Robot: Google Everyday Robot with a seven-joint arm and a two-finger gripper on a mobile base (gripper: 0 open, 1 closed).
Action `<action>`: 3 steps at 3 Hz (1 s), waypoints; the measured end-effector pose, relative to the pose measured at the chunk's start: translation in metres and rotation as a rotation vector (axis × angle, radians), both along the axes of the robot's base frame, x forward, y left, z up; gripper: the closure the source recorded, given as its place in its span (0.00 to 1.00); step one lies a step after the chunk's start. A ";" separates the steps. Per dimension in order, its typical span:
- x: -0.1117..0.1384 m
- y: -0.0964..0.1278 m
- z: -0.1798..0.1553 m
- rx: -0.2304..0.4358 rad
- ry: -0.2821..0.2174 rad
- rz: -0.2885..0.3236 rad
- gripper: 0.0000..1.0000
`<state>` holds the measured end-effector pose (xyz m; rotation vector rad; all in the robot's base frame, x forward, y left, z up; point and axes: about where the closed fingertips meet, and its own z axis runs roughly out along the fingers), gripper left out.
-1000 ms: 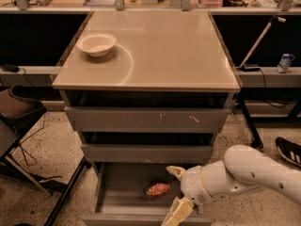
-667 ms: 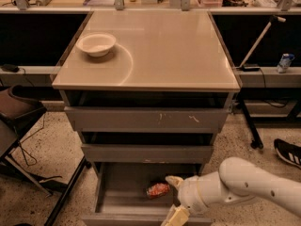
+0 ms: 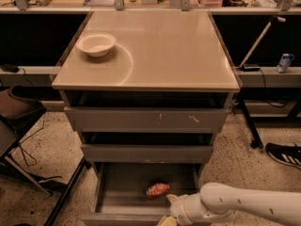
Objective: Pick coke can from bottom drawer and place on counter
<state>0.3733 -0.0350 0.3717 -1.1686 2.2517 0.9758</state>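
**Can on its side wants a light pinch across the middle**

Coke can (image 3: 157, 189) lies on its side on the grey floor of the bottom drawer (image 3: 123, 185), which is pulled out beneath the two shallower drawers. The can rests right of centre, apart from the drawer walls, with its long axis running roughly left to right. The claw (image 3: 168, 210) sits low at the drawer's front edge, just in front of the can and slightly to its right. Its two pale fingers are spread with nothing between them, near the can but not touching it.

The can is probably light and thin-walled, though whether it is full or empty cannot be told. Its shiny skin is likely slippery, and a hard squeeze could dent it. Lying down, it may also roll away from a nudge, so the fingers should straddle it before closing.

The best hold looks to be across the round body at mid-length, one finger in front and one behind, rather than on the ends. A moderate, even grip should carry it up to the tabletop (image 3: 160, 46), away from the white bowl (image 3: 96, 44) near the middle of the left edge.
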 end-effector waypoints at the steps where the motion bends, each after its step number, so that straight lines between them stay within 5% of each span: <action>1: 0.029 -0.034 -0.046 -0.098 0.015 -0.176 0.00; 2: 0.050 -0.075 -0.046 -0.163 -0.027 -0.338 0.00; 3: 0.054 -0.079 -0.046 -0.171 -0.041 -0.355 0.00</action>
